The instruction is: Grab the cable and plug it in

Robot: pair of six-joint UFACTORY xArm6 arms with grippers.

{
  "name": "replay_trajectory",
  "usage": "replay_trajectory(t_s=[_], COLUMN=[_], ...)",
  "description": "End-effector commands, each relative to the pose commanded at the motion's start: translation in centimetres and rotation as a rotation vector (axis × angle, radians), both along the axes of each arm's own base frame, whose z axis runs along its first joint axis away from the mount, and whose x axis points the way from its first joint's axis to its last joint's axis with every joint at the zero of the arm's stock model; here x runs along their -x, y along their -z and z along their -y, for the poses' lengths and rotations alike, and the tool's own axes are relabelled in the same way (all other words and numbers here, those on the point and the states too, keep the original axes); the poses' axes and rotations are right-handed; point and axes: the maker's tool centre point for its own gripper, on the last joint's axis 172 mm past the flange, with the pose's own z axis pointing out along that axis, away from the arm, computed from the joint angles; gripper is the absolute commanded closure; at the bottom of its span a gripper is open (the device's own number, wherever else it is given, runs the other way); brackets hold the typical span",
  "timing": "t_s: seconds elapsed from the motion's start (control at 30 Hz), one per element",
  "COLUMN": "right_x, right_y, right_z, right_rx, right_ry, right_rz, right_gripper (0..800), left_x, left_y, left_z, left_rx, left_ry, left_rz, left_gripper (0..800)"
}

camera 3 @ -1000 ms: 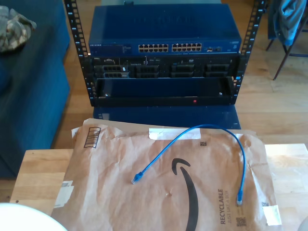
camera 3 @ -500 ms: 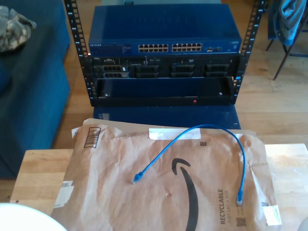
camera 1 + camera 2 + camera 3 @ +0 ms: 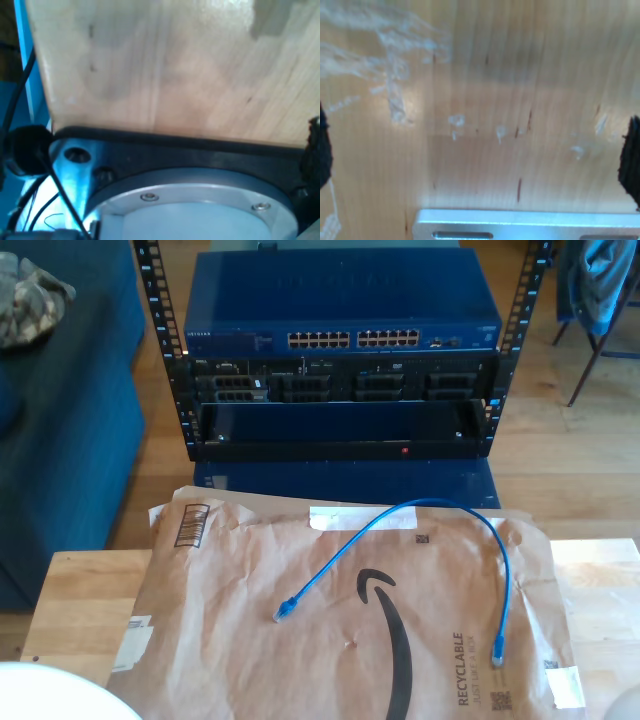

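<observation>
- My first gripper looks along a bare wooden table [image 3: 170,70] with a black and silver arm base [image 3: 190,200] below it. Only a dark sliver shows at the frame edge, but its jaws stand open.
- My second gripper looks down on scuffed wood. Dark finger edges [image 3: 631,155] sit at both sides of the frame with wide bare wood between them, so it reads as spread, with nothing held.
- The cable [image 3: 420,512] lies on the brown paper mailer [image 3: 250,640] spread over the table, in a long arch. One plug [image 3: 283,612] rests near the mailer's middle, the other plug [image 3: 497,652] toward the exterior view's right.
- Each leg runs roughly from the near edge away toward the rack, so each plug's long axis points back toward the camera.
- Neither wrist view has blue cable at the jaws, so I cannot say which arm is nearer to either plug.
- The blue network switch [image 3: 340,325], with its row of ports [image 3: 352,339], sits in the rack [image 3: 150,350] beyond the table's far edge. My judgement is that nothing stands between cable and ports except the open gap.
</observation>
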Motion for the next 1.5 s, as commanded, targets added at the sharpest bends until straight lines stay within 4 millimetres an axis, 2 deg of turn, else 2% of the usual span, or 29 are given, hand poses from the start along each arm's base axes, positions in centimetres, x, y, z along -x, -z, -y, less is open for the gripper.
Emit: replay_trajectory(t_s=[0.1,0.27,0.37,0.47,0.57,0.7,0.83,0.9,1.0,1.13,1.2,1.37,1.5], right_x=[-0.1,-0.5,-1.8,-4.5,-7.5,-12.1,-16.7,-19.0,-22.4,-26.0,-27.6,-29.5,-30.4], right_y=[-1.5,-5.7,-7.4,-8.9,-10.1,-10.9,-12.6,-13.5,-14.8,-17.0,-17.4,-18.2,-17.5], right_z=[0.7,1.5,2.8,3.9,4.7,4.6,3.8,2.6,-0.5,-6.7,-10.8,-19.7,-26.3], right_rx=[0.010,-0.034,0.001,0.036,0.047,0.045,0.073,0.091,0.106,0.116,0.125,0.136,0.146], right_ry=[0.004,0.060,0.083,0.097,0.105,0.115,0.109,0.097,0.051,-0.034,-0.096,-0.235,-0.337], right_rz=[0.003,-0.008,-0.014,-0.022,-0.034,-0.060,-0.059,-0.050,-0.043,-0.048,-0.037,-0.008,-0.039], right_gripper=[3,6,7,9,21,21,28,26,12,11,11,11,10], left_x=[0.1,0.3,-0.5,-2.1,-3.9,-7.4,-11.2,-13.0,-15.4,-18.2,-19.3,-21.6,-22.7], left_y=[-1.8,-5.9,-7.7,-9.7,-11.5,-13.6,-15.2,-15.8,-16.0,-15.8,-15.8,-16.1,-16.4], left_z=[-0.4,-1.9,-3.1,-4.7,-5.2,-5.6,-5.8,-5.6,-4.3,-1.9,-0.8,1.6,2.8], left_rx=[0.022,0.034,0.026,0.003,0.000,-0.032,-0.088,-0.111,-0.125,-0.132,-0.154,-0.177,-0.183], left_ry=[-0.006,-0.020,-0.016,-0.011,-0.007,0.016,0.038,0.044,0.051,0.062,0.073,0.063,0.082], left_rz=[-0.002,-0.017,-0.050,-0.100,-0.151,-0.214,-0.249,-0.256,-0.267,-0.294,-0.310,-0.321,-0.309], left_gripper=[0,0,0,0,0,0,0,0,0,0,0,0,0])
